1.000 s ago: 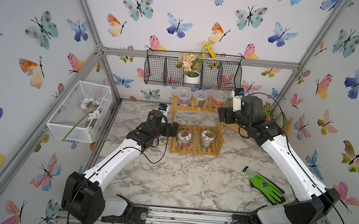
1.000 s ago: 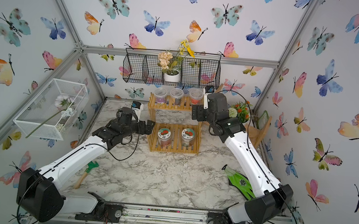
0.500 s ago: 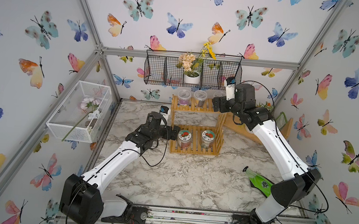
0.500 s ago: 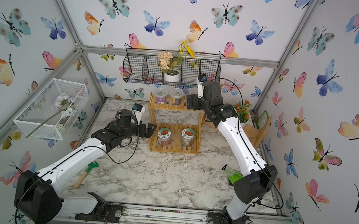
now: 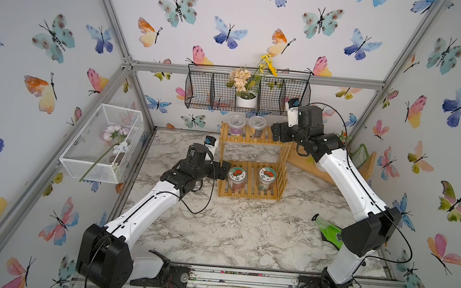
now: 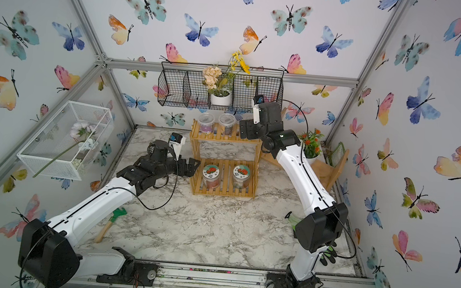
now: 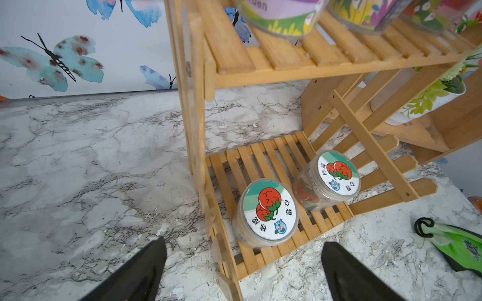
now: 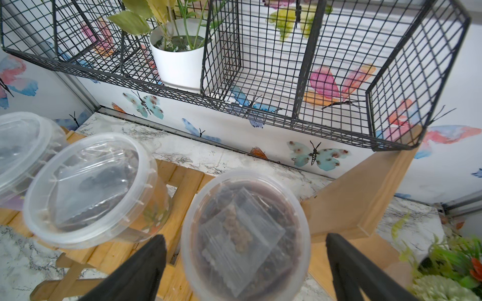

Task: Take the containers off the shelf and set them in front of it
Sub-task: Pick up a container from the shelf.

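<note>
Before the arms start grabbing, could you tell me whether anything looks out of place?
Nothing is spilled or tipped: the jars and cups stand upright on the shelf, lids on. Only a green glove lies loose on the table.

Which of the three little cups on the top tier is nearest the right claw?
The brown-filled cup at the row's end, by the plain wooden stand; it sits just ahead of the open right gripper.

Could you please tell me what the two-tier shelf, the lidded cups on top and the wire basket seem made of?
Two-tier shelf: light wood, possibly bamboo, smooth yellowish slats with faint grain. Lidded cups: thin clear plastic, cloudy translucent lids showing the contents. Wire basket: likely metal wire with a matte black coating, judging by its thin rigid grid.
</note>
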### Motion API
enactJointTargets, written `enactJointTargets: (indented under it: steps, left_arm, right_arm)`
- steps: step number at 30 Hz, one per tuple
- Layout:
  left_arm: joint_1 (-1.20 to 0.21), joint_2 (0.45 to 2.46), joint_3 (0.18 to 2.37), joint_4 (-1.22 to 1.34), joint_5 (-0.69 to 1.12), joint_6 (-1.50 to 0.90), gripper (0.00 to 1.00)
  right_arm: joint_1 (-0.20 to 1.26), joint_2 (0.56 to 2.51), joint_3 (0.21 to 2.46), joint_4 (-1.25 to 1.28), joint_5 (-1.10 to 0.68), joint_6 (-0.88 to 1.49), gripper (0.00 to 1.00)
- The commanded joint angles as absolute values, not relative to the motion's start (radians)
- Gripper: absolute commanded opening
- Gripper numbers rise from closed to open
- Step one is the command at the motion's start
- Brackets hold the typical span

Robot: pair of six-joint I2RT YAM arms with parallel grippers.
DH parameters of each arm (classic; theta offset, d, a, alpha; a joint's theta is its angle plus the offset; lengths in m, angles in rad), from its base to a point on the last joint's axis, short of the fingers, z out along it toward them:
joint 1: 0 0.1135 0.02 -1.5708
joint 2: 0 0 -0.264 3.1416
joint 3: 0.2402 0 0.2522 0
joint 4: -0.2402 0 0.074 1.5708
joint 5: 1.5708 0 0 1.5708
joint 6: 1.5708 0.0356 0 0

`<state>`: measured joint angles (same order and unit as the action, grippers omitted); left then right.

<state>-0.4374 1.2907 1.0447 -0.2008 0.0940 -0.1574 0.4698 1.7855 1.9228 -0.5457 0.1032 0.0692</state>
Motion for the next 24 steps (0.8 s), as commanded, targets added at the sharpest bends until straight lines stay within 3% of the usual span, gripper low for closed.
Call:
enactJointTargets:
  steps: [1, 10, 24]
  left_arm:
    - [-0.431, 1.263, 1.034, -0.192, 0.122, -0.146, 0.99]
    - [-0.425, 1.253, 1.022, -0.186, 0.115, -0.146, 0.99]
    - [-0.419, 1.25, 1.014, -0.177, 0.117, -0.15, 0.99]
  right_arm:
    - [0.462, 1.818, 1.969, -0.531, 0.074, 0.066, 0.98]
    - [0.462, 1.848, 1.98, -0.515, 0.077, 0.064, 0.97]
    - [0.461, 1.847, 1.976, -0.512, 0.073, 0.078, 0.68]
